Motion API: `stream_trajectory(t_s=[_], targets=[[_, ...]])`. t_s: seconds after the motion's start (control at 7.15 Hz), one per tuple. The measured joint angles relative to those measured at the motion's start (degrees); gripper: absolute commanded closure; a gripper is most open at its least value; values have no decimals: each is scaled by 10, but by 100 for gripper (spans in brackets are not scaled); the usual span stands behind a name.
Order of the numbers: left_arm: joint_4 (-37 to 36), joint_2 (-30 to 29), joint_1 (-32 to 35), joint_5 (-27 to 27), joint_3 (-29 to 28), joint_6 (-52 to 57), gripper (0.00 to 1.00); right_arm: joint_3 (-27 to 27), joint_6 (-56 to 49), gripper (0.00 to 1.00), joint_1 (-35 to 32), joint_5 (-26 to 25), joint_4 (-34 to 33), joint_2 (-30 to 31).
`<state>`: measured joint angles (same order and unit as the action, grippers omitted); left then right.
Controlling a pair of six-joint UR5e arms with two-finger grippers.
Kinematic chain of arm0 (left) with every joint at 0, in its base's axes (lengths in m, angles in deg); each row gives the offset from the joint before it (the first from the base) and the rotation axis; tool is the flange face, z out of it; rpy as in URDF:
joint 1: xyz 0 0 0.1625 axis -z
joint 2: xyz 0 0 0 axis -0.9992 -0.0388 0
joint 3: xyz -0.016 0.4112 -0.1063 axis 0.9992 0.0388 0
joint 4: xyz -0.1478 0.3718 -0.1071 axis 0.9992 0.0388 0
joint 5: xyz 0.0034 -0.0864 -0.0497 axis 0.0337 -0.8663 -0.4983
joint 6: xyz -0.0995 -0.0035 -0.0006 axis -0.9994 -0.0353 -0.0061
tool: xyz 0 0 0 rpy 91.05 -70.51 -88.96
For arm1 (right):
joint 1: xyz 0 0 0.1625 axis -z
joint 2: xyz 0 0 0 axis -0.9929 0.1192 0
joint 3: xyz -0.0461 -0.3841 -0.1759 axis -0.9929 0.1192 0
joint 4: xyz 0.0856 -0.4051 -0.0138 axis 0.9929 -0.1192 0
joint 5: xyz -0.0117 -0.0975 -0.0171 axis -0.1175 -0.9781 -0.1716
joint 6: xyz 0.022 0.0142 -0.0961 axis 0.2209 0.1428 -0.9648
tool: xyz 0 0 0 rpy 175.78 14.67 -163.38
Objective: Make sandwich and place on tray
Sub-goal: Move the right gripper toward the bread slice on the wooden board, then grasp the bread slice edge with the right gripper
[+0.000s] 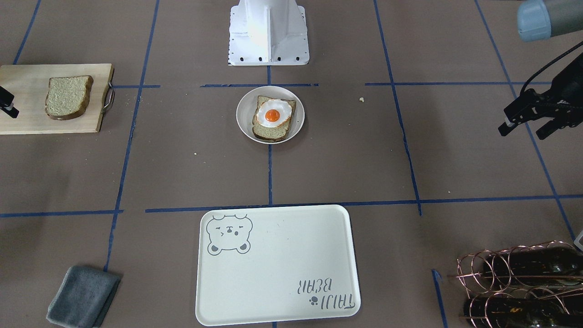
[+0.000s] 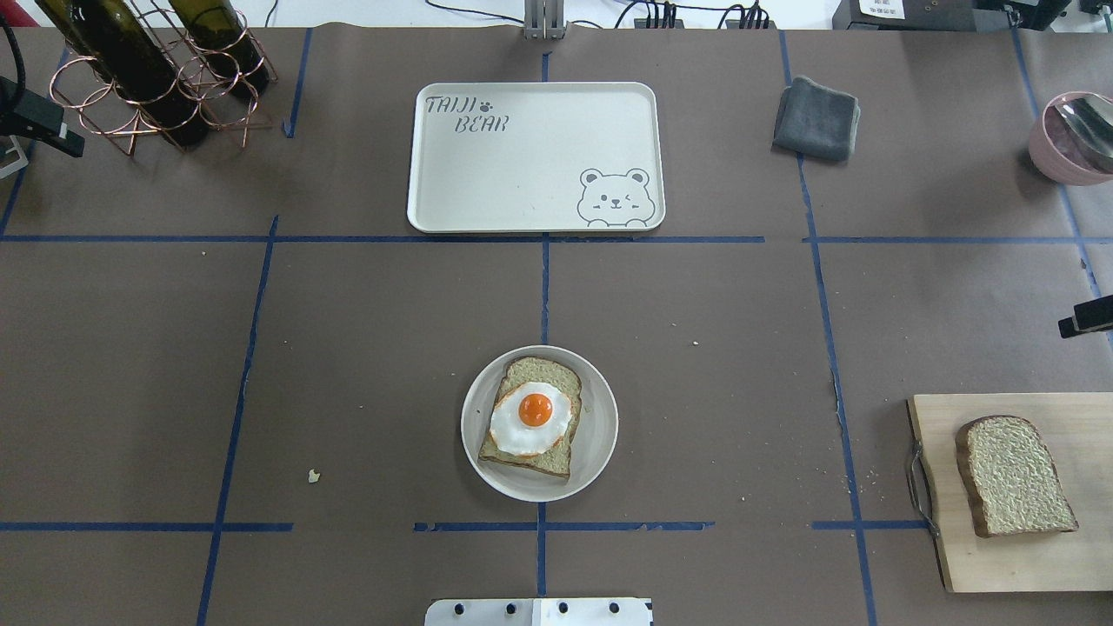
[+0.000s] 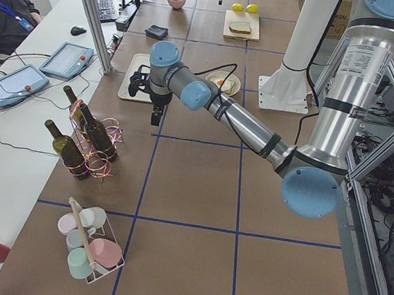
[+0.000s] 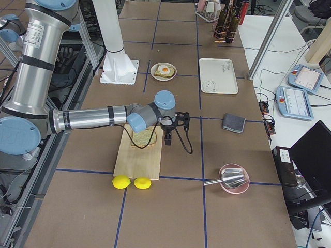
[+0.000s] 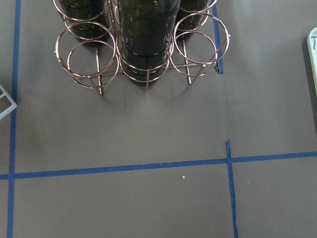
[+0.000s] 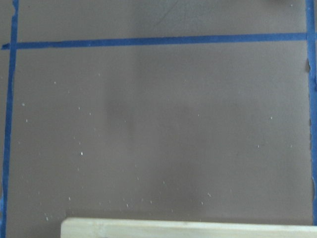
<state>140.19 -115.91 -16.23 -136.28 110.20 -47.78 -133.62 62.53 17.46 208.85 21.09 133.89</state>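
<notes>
One bread slice (image 1: 272,133) lies on a small round white plate (image 1: 243,114) mid-table, with the fried egg (image 1: 272,115) on top. They also show in the overhead view: egg (image 2: 532,417), plate (image 2: 602,417). The second bread slice (image 1: 67,96) (image 2: 1013,476) lies on a pale wooden board (image 1: 27,77). The cream bear tray (image 1: 282,273) (image 2: 522,165) holds nothing. My left gripper (image 1: 524,131) hangs open and empty, far from the plate. My right gripper (image 4: 168,138) hovers just off the board's edge; only a sliver shows in the overhead view (image 2: 1085,318), but it is wide open.
A copper rack with dark wine bottles (image 1: 514,282) (image 5: 143,39) stands near the left gripper. A folded grey cloth (image 2: 817,117) and a pink bowl with a spoon (image 2: 1069,139) lie on the right side. Two lemons (image 4: 132,182) lie beyond the board. The robot base (image 1: 268,32) is behind the plate.
</notes>
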Motion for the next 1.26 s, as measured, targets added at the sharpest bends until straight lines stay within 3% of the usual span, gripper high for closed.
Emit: stream_trajectory(t_s=[0.42,0.98,1.26], targets=[[33,0,-29,1,7,-54,0,-5,9,0,46,-13,93,77],[37,-1,-34,1,12,-61,0,1,126,0,135,-65,141,81],[37,-3,-34,1,13,-61,0,35,196,0,177,-93,216,81]])
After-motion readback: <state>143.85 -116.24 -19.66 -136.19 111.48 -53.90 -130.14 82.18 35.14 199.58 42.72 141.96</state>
